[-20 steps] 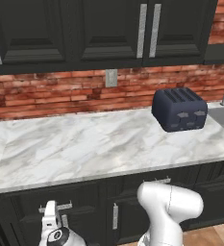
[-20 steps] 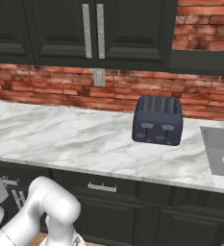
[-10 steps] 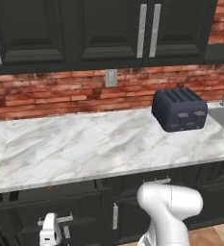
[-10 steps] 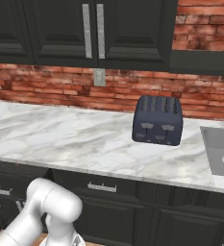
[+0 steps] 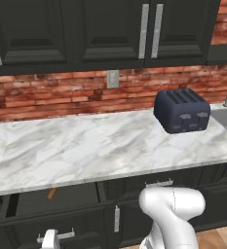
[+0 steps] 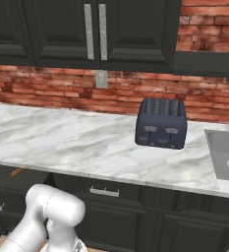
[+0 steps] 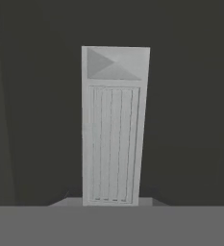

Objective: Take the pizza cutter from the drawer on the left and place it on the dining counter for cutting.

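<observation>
One orange pizza cutter (image 5: pixel 52 193) handle in the opened drawer (image 5: pixel 56 198), above the claw (image 5: pixel 49 240) clamped on the drawer's bar handle (image 5: pixel 56 237).

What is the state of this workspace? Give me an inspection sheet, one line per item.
Surface: marble worktop, with a sink set in at its right end.
Job's things: drawer under the worktop stands open; the orange-brown handle of the pizza cutter shows inside, blade hidden.
Clutter: dark blue toaster upright on the worktop beside the sink.
Grippers: gripper low at the drawer front, shut on its silver bar handle.
Cables: nothing seen.
Surroundings: brick wall with a wall socket; black upper cabinets above.
</observation>
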